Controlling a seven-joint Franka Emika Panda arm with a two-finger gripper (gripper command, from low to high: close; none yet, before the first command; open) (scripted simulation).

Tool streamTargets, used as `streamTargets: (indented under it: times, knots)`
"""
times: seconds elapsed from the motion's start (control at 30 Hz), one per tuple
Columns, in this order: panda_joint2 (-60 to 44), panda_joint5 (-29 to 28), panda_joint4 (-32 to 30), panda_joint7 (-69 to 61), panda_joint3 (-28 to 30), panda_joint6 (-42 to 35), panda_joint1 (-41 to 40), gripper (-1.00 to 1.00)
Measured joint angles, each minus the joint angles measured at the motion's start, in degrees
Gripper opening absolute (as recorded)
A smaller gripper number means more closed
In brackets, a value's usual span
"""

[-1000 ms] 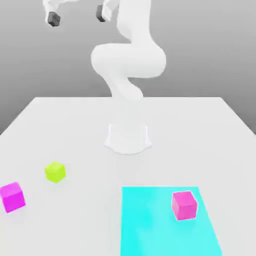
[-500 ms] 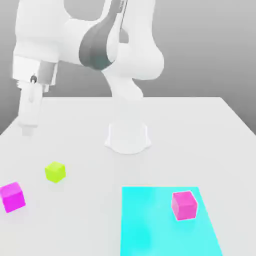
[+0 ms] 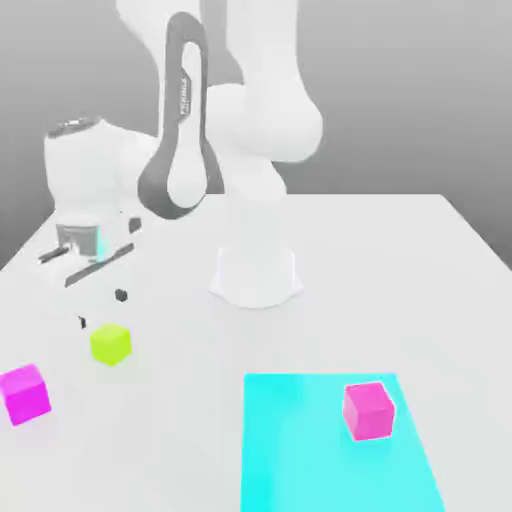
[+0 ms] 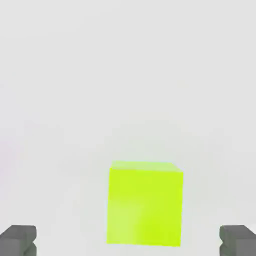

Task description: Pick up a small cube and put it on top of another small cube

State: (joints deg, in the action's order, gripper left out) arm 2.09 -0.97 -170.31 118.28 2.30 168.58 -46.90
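The small lime yellow-green cube [image 3: 110,343] rests on the white table [image 3: 400,260] toward the exterior view's left. My gripper [image 3: 101,308] hangs open just above it, its two dark fingertips [image 3: 121,295] spread wide and touching nothing. In the hand view the lime cube [image 4: 145,202] lies below and between the grey fingertips [image 4: 18,240] of the gripper [image 4: 128,242]. A magenta cube [image 3: 24,392] sits further to the exterior view's left. A pink cube [image 3: 368,409] stands on the cyan patch [image 3: 300,450].
The arm's white base [image 3: 256,275] stands at the table's middle, behind the cubes. The cyan patch covers the near part of the table on the exterior view's right. The exterior view's left edge runs close to the magenta cube.
The arm has swung down from high above the table to the exterior view's left. The gripper now hovers low over the lime cube. No cube has moved.
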Motion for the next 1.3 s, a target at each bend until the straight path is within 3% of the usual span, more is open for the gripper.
streamTargets:
  times: [0.67,0.7,0.93,1.3]
  knots:
    - [-16.46,1.04,2.72,-0.64,-2.22,13.64,-2.10,0.00]
    - [-17.06,0.98,2.68,-0.75,-2.18,14.17,-2.20,-1.00]
    - [-17.11,0.88,2.69,-0.67,-2.24,14.32,-2.28,-1.00]
    - [-8.47,0.44,2.35,0.76,-1.20,6.85,-0.57,-1.00]
